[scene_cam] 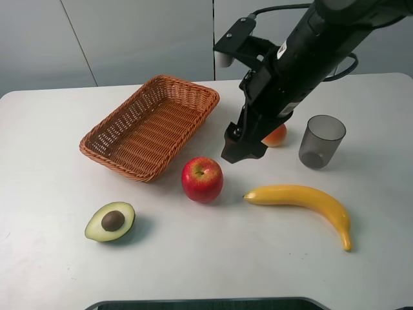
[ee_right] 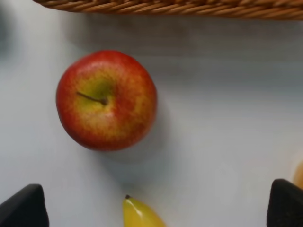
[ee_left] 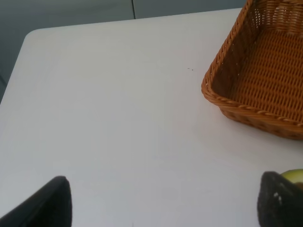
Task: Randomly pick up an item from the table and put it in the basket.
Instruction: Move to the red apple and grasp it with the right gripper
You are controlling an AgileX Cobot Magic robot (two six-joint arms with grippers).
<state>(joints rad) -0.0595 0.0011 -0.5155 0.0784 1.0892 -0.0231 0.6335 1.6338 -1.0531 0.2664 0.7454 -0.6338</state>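
The red apple with a yellowish patch sits upright on the white table, just in front of the wicker basket. My right gripper hangs above the table to the right of and behind the apple, open and empty. In the right wrist view the apple lies ahead of the open gripper, with the basket rim beyond it. My left gripper is open and empty over bare table, left of the basket. The basket is empty.
A yellow banana lies right of the apple; its tip shows between the right fingers. A halved avocado lies front left. A grey cup and a small orange-red peach stand behind the right arm.
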